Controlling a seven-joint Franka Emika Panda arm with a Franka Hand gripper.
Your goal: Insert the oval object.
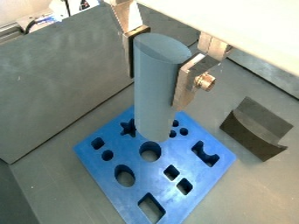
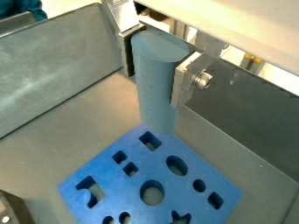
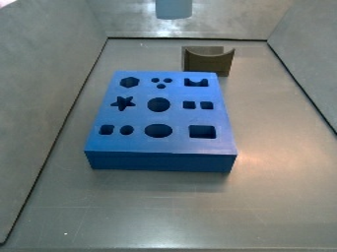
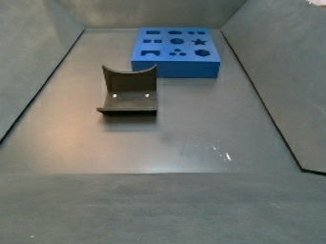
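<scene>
Pincer [image 1: 160, 54]: raised over blue block [image 1: 158, 166], pinching oval object [image 1: 156, 87] near its top, in both wrist views. Peg upright, lower end clear of block's cutouts. Side view: only peg's lower end [image 3: 172, 8] at frame edge. Dark brown curved block [image 3: 207, 59]: just behind blue block, apart. Counter [image 4: 192, 143]: open w/ grey walls around.

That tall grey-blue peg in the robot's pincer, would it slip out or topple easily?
The oval object looks smooth and rigid, so it may be somewhat slippery. In both wrist views the pincer, shut on it, grips near its top above the blue block. Tall and narrow, it would probably tip if stood upright and nudged, and its rounded sides suggest it might roll lying down.
</scene>
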